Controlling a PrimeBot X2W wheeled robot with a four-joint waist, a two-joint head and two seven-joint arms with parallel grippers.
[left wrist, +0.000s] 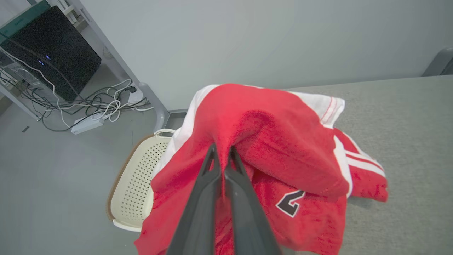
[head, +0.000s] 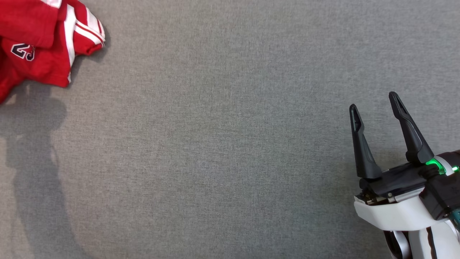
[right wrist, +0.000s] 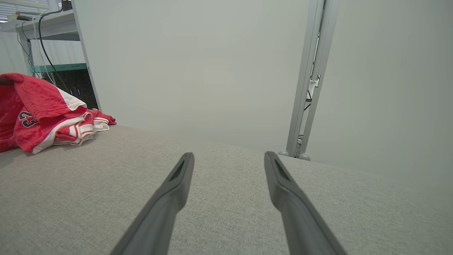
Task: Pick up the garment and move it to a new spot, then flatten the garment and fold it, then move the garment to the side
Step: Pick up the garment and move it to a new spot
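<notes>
The garment (head: 39, 46), a red jersey with white stripes and a black, white-edged number 23, is lying bunched in the upper left corner of the head view on the grey counter (head: 230, 144). The left claw (left wrist: 222, 151) is pinching a raised red fold, jaws closed on the cloth. The right claw (head: 373, 101) is gaping wide at the lower right, holding nothing

Jersey (head: 39, 43): red, with white side panels and red-and-white striped sleeve trim; black number outlined in white. Tabletop (head: 215, 144): uniform grey, fine woven texture. Right gripper (head: 373, 101): black fingers (head: 363, 151), white wrist casing, green light (head: 436, 165). Laundry basket (left wrist: 136, 184): cream, perforated with dots, brown rim.
</notes>
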